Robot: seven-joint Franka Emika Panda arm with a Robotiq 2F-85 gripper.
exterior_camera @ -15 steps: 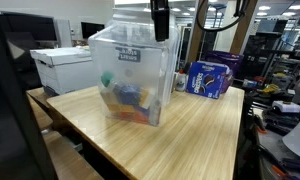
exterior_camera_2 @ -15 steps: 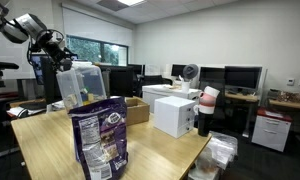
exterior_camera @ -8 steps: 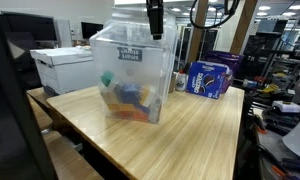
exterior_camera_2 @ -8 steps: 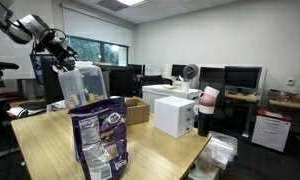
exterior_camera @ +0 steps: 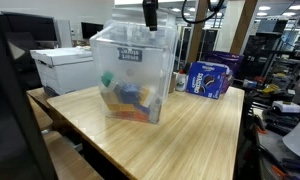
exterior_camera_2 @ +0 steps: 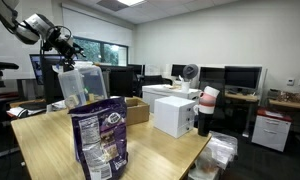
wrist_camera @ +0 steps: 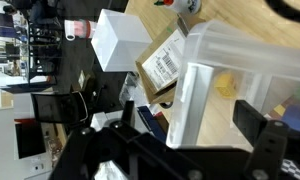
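A clear plastic bin (exterior_camera: 135,75) with colourful toys in its bottom stands on the wooden table (exterior_camera: 200,135). In an exterior view, my gripper (exterior_camera: 149,13) hangs above the bin's top rim, clear of it. From another side the gripper (exterior_camera_2: 66,40) hovers just over the same bin (exterior_camera_2: 85,85). In the wrist view the gripper (wrist_camera: 193,118) is open, its dark fingers (wrist_camera: 258,125) spread wide, with the bin's white rim (wrist_camera: 195,95) close below between them. A yellow toy (wrist_camera: 225,85) shows inside. Nothing is held.
A blue package (exterior_camera: 208,78) and a white box (exterior_camera: 65,68) sit on the table near the bin. A purple snack bag (exterior_camera_2: 98,138) stands at one table end, with a cardboard box (exterior_camera_2: 136,108), a white box (exterior_camera_2: 173,115) and a pink-lidded cup (exterior_camera_2: 207,108) nearby. Office desks surround the table.
The gripper has risen above the bin and drifted a little sideways, staying open. The bin has shifted slightly; the other objects have not moved.
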